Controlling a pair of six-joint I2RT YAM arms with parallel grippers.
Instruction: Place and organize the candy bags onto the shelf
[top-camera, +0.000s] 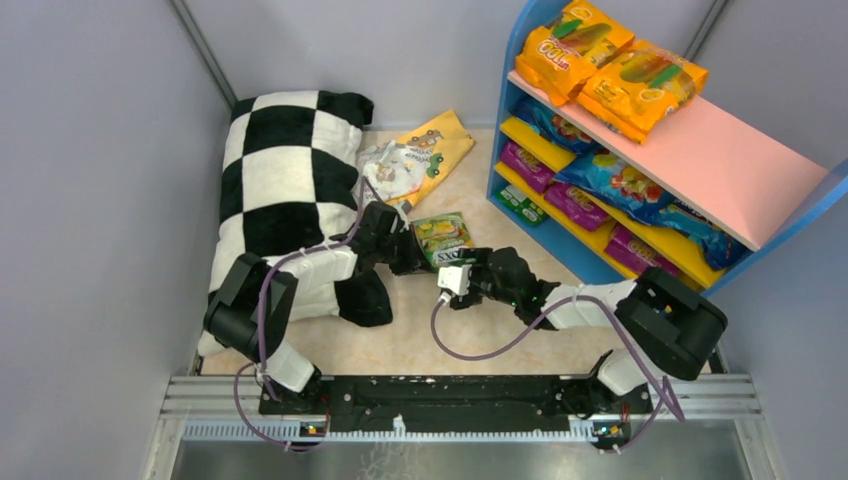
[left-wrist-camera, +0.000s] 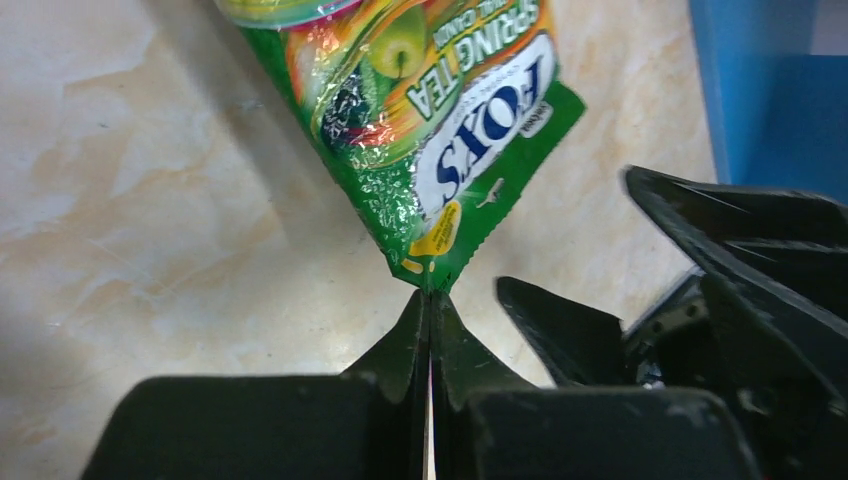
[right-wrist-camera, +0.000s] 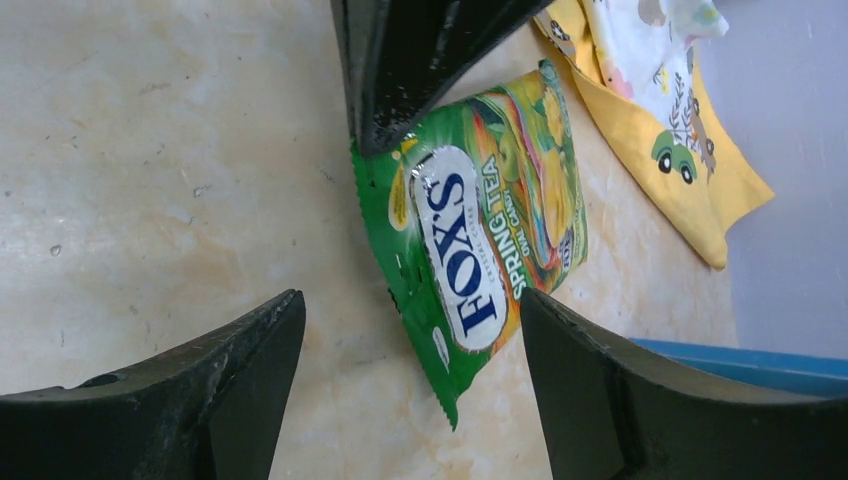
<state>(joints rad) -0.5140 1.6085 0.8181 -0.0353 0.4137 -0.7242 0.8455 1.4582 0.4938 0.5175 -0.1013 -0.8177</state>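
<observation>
We see the left gripper (left-wrist-camera: 428, 297) clenched on one corner of the green candy bag (left-wrist-camera: 440, 110), between the pillow (top-camera: 285, 170) and the shelf (top-camera: 700, 150); the right gripper (right-wrist-camera: 410, 300) is released, straddling it

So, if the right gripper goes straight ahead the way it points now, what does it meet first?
The right gripper most likely meets the green candy bag, directly ahead of its open jaws; the left gripper pinches that bag's corner. Depth is unclear.
</observation>
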